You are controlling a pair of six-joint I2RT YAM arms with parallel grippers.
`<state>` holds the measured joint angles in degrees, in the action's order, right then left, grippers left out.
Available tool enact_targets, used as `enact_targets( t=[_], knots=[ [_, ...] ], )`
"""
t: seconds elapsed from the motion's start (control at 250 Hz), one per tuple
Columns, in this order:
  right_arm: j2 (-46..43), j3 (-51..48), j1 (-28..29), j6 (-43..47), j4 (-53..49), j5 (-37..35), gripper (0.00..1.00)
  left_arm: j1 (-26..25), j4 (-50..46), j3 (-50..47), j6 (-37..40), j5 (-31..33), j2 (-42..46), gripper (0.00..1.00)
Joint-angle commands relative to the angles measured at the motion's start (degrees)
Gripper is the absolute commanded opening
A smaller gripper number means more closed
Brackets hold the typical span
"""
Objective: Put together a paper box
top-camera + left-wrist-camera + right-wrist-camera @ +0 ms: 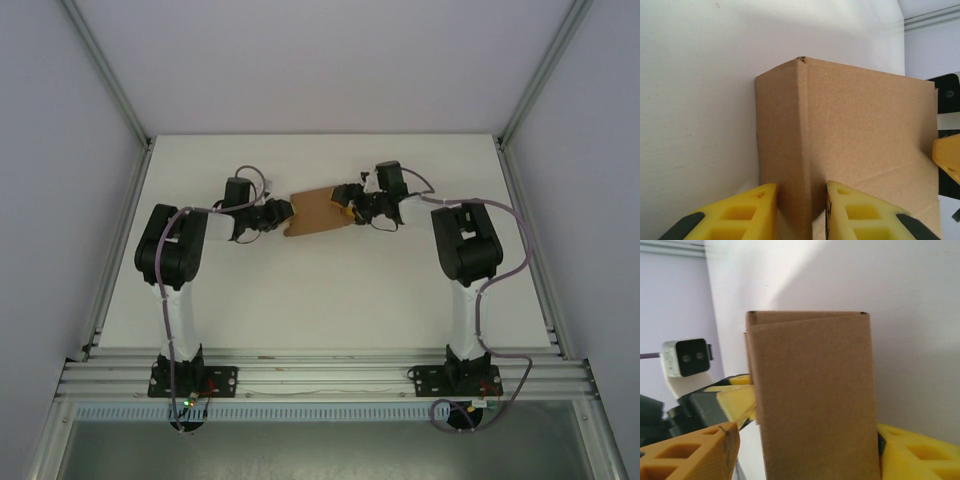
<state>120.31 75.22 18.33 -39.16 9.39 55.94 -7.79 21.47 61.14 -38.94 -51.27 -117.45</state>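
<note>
Two grippers meet at one brown paper box (318,212). In the top view it lies on the white table (320,300), a little toward 12 o'clock from the table's middle. Its long axis runs roughly from 9 to 3 o'clock. The left gripper (283,216) is at the box's 9 o'clock end and the right gripper (347,205) at its 3 o'clock end.

In the left wrist view the cardboard shows as a folded shape with a creased corner that runs down to 6 o'clock, between two yellow fingers (740,217). One finger stands at each face of that corner, but the left gripper is opening, not clamped on the paper box. At 3 o'clock a yellow finger of the other arm (947,157) sits at the box's far edge.

In the right wrist view the box rises from 6 o'clock to the centre, with a flap folded across its face and a slanted edge near the top. One yellow finger (920,455) at 5 o'clock sits against the box's side. At 7 o'clock a strip of white table shows between the other finger (690,455) and the cardboard. The right gripper's jaws therefore straddle the box but stand parted, not clamped. At 9 o'clock, beyond the box, is the left arm's white wrist camera (687,357).
</note>
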Motion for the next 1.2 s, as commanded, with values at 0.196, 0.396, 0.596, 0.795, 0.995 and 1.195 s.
enact_targets(
  t=[0.196,0.396,0.596,0.795,0.995,1.195],
  knots=[
    [-4.12,-1.52,1.01,-1.75,4.24,3.41,0.46,-1.70,-5.04,2.13,5.97,-0.72,3.24,0.40],
    [-9.18,-2.58,1.01,-0.03,-3.06,0.16,0.44,-2.91,-5.76,-0.57,16.70,6.03,13.09,1.00],
    [-15.23,-2.84,0.30,-1.41,-14.98,-1.80,0.45,-10.87,-7.43,-8.10,41.10,21.49,28.42,0.99],
    [-17.74,0.00,-2.32,-8.51,-35.79,-0.28,0.44,-21.06,-16.26,-10.41,61.68,28.79,37.98,1.00],
    [-21.18,-3.40,-3.13,-18.39,-34.80,6.20,0.41,-24.43,-24.00,-8.40,68.86,27.00,40.43,1.00],
    [-22.73,-5.65,-3.59,-30.24,-26.43,10.36,0.37,-27.87,-34.39,-2.70,74.52,28.26,36.57,1.00]
  ],
)
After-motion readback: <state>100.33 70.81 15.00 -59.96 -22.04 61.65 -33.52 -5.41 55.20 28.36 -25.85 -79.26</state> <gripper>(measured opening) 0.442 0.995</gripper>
